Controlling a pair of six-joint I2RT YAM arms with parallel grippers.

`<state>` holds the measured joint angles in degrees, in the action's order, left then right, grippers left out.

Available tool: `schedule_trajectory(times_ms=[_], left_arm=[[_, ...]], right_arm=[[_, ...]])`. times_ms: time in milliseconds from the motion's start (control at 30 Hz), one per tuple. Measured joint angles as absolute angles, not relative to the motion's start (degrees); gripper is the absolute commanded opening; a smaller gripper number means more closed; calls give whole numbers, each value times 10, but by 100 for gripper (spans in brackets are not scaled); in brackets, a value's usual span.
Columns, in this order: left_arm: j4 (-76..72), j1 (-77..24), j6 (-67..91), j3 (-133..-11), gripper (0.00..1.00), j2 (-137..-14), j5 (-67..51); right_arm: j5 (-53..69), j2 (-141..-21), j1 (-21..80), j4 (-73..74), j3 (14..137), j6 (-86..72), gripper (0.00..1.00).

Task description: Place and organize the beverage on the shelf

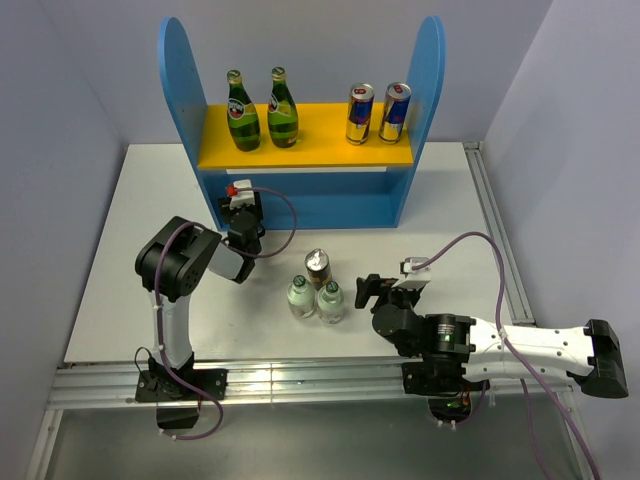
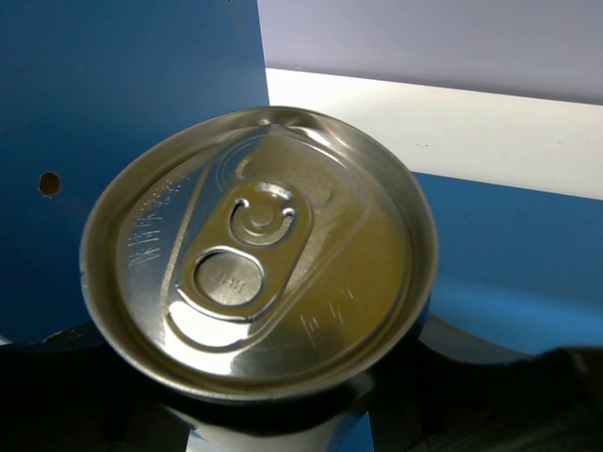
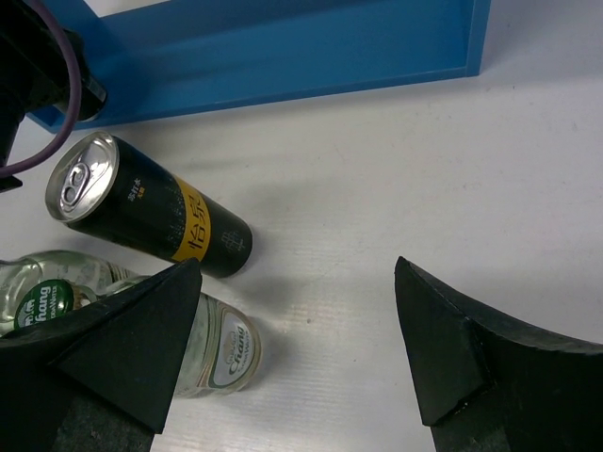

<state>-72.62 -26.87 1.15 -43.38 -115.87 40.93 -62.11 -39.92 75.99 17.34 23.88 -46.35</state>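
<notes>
The shelf (image 1: 310,140) stands at the back; its yellow upper board holds two green glass bottles (image 1: 243,112) (image 1: 281,110). My left gripper (image 1: 243,207) reaches into the blue lower level and is shut on a dark can, whose gold lid (image 2: 254,282) fills the left wrist view between the dark fingers (image 2: 490,377). The second dark can (image 1: 318,268) and two clear green-capped bottles (image 1: 300,296) (image 1: 330,301) stand mid-table. My right gripper (image 1: 368,290) is open and empty just right of them. In the right wrist view the gripper (image 3: 294,282) sits beside a clear bottle (image 3: 212,348) and the can (image 3: 151,217).
Two blue-and-silver cans (image 1: 377,113) stand on the right of the upper board. The shelf's blue side panel (image 2: 122,94) is close on the left of the held can. The shelf's blue base (image 3: 283,56) lies beyond the right gripper. An aluminium rail (image 1: 495,230) lines the table's right edge.
</notes>
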Motion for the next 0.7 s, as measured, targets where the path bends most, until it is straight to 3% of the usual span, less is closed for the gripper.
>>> schedule_trajectory(times_ms=[333, 467, 500, 700], left_arm=[[-717, -269, 1, -442, 0, -1159, 410], [-716, -269, 4, -442, 15, -1159, 421], [-716, -269, 5, -443, 23, -1159, 423], [-715, -268, 19, -444, 37, -1157, 425]], right_arm=[[-621, -399, 760, 163, 238, -454, 89], [-621, -399, 760, 158, 235, -451, 89], [-621, -399, 760, 157, 234, -450, 89], [-621, -400, 760, 156, 232, -448, 89]])
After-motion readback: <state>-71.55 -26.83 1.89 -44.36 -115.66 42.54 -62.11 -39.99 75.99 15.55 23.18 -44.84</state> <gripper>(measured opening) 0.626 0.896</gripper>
